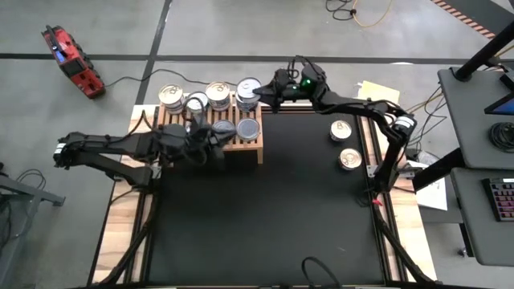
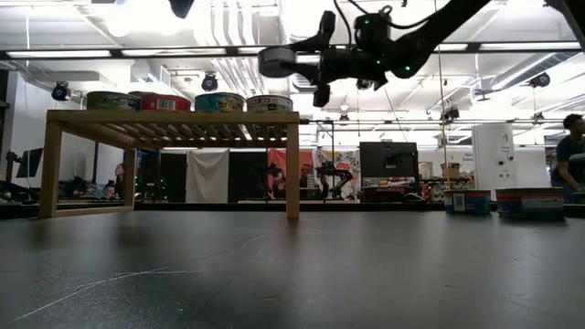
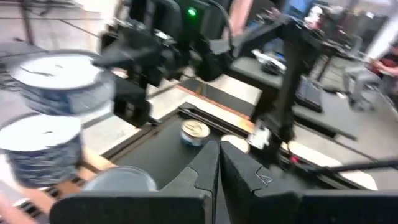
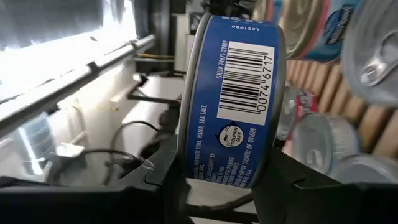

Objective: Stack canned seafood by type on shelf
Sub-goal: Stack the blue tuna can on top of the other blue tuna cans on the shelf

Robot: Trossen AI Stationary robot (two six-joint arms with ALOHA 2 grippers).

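The light-wood shelf (image 1: 255, 148) (image 2: 174, 123) stands at the table's far left, with several canned seafood tins (image 1: 218, 94) (image 2: 219, 101) on its slatted top, some stacked. My right gripper (image 1: 259, 91) (image 2: 315, 64) is above the shelf's right end, shut on a blue-labelled tin (image 4: 233, 106) (image 2: 279, 61). My left gripper (image 1: 215, 138) (image 3: 219, 177) is shut and holds nothing, over the shelf's near side. Two more tins (image 1: 343, 129) (image 1: 350, 158) sit on the table at the right. My right gripper pinches the blue-labelled tin across its two flat faces, one finger (image 4: 163, 168) on each, with the barcode side wall (image 4: 245, 87) facing the wrist. The fingers come level from the table's right side. The tin lies flat, lifted clear above the tins on the shelf.
A wide stretch of the black mat (image 1: 273, 225) lies bare in front of the shelf. A red tool (image 1: 71, 60) and cables lie on the floor beyond the table. A desk with a keyboard (image 1: 502, 201) stands at the right. A person (image 2: 574, 151) is in the room beyond.
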